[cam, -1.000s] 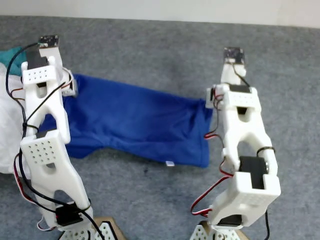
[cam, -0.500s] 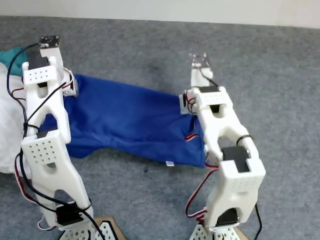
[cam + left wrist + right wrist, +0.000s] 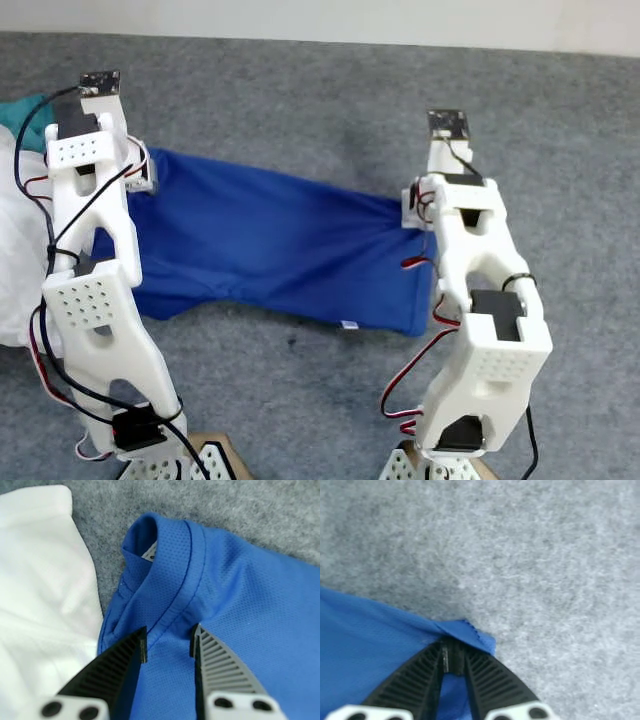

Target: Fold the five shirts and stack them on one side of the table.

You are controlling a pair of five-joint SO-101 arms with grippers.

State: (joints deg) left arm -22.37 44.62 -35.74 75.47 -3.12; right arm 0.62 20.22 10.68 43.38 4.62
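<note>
A blue shirt lies spread across the middle of the grey carpet, collar end to the left. My left gripper hovers open just over the blue collar, one finger on each side of the collar seam. My right gripper is shut on a corner of the blue shirt's hem at the shirt's right end, with bare carpet beyond it. In the high view the left arm covers the collar end and the right arm stands over the hem edge.
A white shirt lies bunched at the left edge, touching the blue collar. A teal garment peeks out at the far left. Grey carpet stretches behind and to the right of the blue shirt.
The right arm swung left over the shirt, then back to the right with the hem corner, drawing the shirt's right edge farther right. The left arm stayed still.
</note>
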